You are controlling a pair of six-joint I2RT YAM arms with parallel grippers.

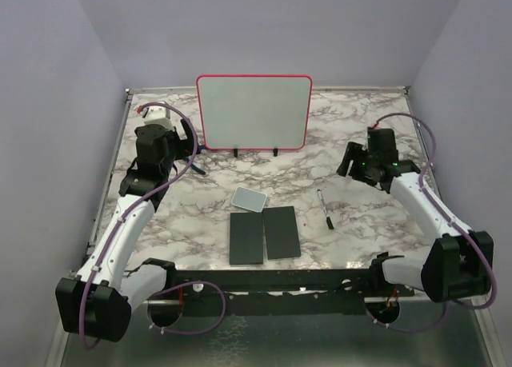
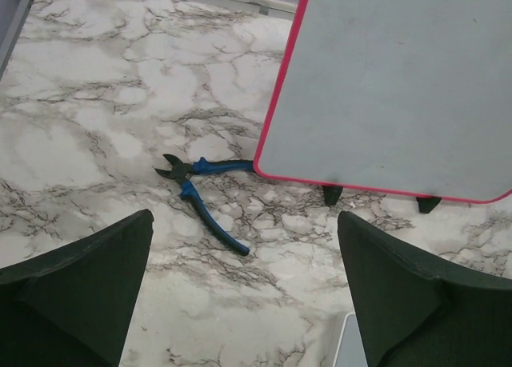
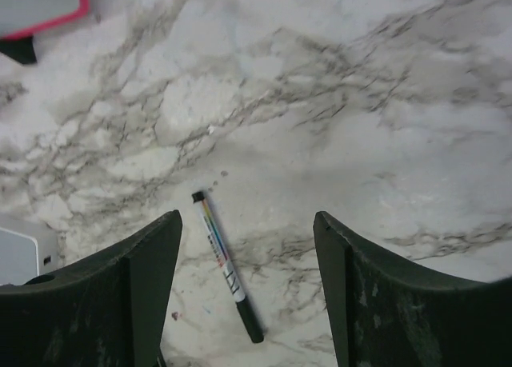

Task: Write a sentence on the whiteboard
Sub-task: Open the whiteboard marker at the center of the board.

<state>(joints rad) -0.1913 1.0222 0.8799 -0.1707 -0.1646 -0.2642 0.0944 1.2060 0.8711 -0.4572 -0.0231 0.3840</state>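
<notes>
The whiteboard (image 1: 254, 112) with its red-pink rim stands upright on two black feet at the back centre; its face is blank, no sentence shows. It also shows in the left wrist view (image 2: 392, 87). A marker (image 1: 324, 208) with a black cap lies on the table right of centre; it lies between my right fingers in the right wrist view (image 3: 226, 265), below them. My right gripper (image 3: 248, 223) is open and empty above it. My left gripper (image 2: 244, 223) is open and empty, left of the board.
Blue-handled pliers (image 2: 204, 193) lie at the board's lower left corner. A small grey-white pad (image 1: 250, 198) and two black slabs (image 1: 264, 233) lie at the front centre. The table is marbled (image 1: 352, 231), with walls close on three sides.
</notes>
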